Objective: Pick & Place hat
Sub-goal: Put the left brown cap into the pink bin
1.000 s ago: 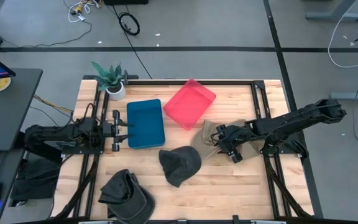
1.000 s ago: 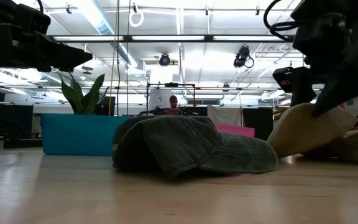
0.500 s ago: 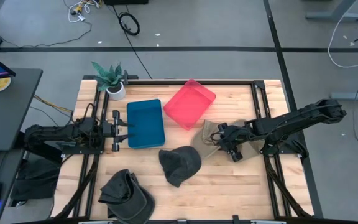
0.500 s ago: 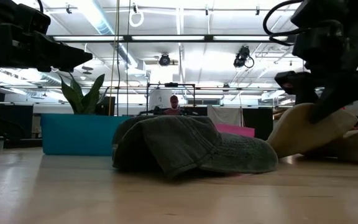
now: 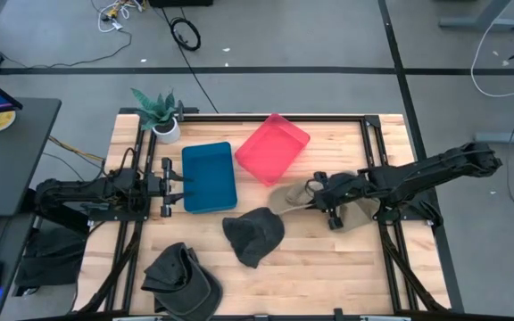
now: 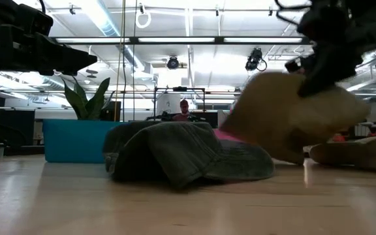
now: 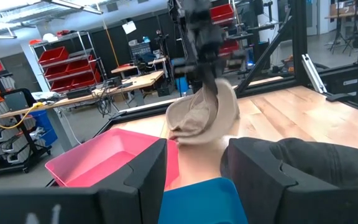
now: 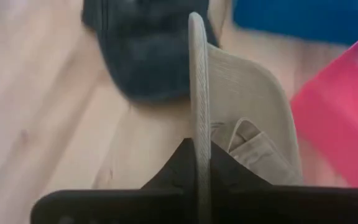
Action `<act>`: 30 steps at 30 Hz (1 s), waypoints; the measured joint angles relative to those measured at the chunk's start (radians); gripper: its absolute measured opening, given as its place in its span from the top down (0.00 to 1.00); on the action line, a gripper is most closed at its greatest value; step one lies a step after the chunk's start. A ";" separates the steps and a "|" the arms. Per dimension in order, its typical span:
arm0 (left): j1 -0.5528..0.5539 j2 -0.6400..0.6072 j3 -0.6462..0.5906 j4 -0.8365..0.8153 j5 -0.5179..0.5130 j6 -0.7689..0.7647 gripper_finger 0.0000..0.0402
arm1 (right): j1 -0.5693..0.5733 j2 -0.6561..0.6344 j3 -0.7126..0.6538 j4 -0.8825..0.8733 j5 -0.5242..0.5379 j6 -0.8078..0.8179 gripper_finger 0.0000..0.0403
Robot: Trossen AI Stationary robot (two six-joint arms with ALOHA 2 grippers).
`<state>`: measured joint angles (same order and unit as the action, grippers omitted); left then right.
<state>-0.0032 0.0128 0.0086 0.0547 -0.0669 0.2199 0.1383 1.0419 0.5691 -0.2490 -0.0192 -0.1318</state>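
Observation:
My right gripper is shut on a tan hat, held up right of the table's middle, near the pink bin. A second tan hat lies on the table under that arm. A dark hat lies crown up just to the near left of the held one. Another dark hat lies at the near left edge. My left gripper waits open at the blue bin's left rim. My right gripper pinches the tan hat's brim edge between its two fingers; the brim shows edge-on in the right wrist view. The fingers come from the table's right, slanting down. The hat hangs tilted below them, raised off the other tan hat.
A potted plant stands at the far left corner. The blue and pink bins sit side by side at the far middle. Black frame rails run along both sides of the wooden table. A person is in the room beyond.
My right gripper has shut on the tan hat's brim and gone up and toward the table's left. The hat has come up off the other tan hat and swung toward the dark hat, which has slid a little to the left.

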 joint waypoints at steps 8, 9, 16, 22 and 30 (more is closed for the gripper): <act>0.000 0.000 0.000 0.000 0.000 0.000 0.56 | 0.000 -0.066 0.041 0.236 0.063 0.132 0.98; 0.000 0.000 0.000 0.000 0.000 0.000 0.56 | 0.000 -0.065 0.041 0.270 0.092 0.125 0.98; 0.000 0.000 0.000 0.000 0.000 0.000 0.56 | -0.015 -0.011 0.041 0.460 0.229 0.119 0.98; 0.000 0.000 0.000 -0.003 0.000 0.000 0.56 | -0.049 0.059 0.017 0.749 0.287 0.124 0.98; 0.000 0.000 0.000 -0.005 0.000 0.000 0.56 | -0.114 0.228 -0.197 1.501 0.459 0.245 0.98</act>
<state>-0.0029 0.0128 0.0088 0.0498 -0.0666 0.2199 0.0240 1.2694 0.3719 1.2517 0.4395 0.1133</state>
